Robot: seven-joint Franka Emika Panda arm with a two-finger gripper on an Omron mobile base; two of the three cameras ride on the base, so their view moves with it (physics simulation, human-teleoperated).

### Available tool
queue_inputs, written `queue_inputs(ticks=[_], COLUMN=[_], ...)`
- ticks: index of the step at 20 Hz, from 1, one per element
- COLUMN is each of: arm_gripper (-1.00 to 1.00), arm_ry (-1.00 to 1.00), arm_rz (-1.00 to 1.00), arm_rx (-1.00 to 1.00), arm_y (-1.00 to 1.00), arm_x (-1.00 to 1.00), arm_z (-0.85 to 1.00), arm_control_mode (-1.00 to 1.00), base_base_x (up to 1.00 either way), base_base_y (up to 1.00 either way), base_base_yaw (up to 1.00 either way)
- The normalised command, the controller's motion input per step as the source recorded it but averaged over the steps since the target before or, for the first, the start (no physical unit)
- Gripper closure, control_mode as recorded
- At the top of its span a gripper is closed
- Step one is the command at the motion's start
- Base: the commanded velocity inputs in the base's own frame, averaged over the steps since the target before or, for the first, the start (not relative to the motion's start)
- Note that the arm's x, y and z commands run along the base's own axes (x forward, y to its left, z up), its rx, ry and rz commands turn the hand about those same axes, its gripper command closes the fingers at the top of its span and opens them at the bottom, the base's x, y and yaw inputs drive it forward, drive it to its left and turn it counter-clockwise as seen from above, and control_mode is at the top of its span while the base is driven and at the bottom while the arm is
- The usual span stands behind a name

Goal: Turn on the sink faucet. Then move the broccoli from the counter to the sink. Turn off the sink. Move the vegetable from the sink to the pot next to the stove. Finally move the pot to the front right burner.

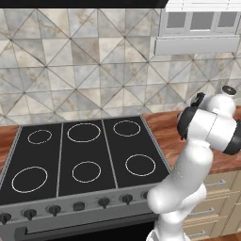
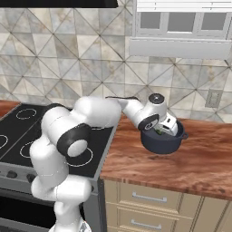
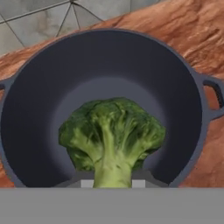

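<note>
My gripper [image 3: 113,183] is shut on the pale stem of the broccoli [image 3: 111,135] and holds the green head down inside the dark grey pot [image 3: 39,87]. The right base view shows the pot [image 2: 164,142] on the reddish-brown counter [image 2: 190,167], just right of the stove [image 2: 22,136]. There the hand reaches over the pot's rim, a bit of the green broccoli [image 2: 160,132] shows at the gripper [image 2: 163,130]. In the left base view the stove's front right burner [image 1: 140,164] is bare. The sink and its faucet are out of view.
A row of dark knobs [image 1: 103,202] lines the stove's front panel. Tiled wall and a white cabinet [image 2: 181,27] stand behind the counter, with an outlet [image 2: 213,98] on the wall. Beige drawers [image 2: 145,197] sit under the counter. My white arm [image 1: 207,127] bends over the counter right of the stove.
</note>
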Motion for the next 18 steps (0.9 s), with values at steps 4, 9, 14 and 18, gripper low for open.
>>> queue_inputs(ticks=[4, 9, 14, 18], arm_gripper=[1.00, 1.00, 1.00, -1.00], arm_ry=[0.05, 0.04, 0.05, 0.04], arm_rz=[0.04, 0.05, 0.05, 0.03], arm_rx=[0.00, 0.00, 0.00, 0.00], arm_y=[-0.17, -0.12, -0.07, 0.00], arm_x=[0.36, 0.31, 0.31, 0.29], arm_z=[-0.26, -0.30, -0.29, -0.16], arm_control_mode=[-1.00, -1.00, -1.00, -1.00], base_base_x=[0.00, 0.00, 0.00, 0.00], base_base_y=[0.00, 0.00, 0.00, 0.00], base_base_yaw=[0.00, 0.00, 0.00, 0.00])
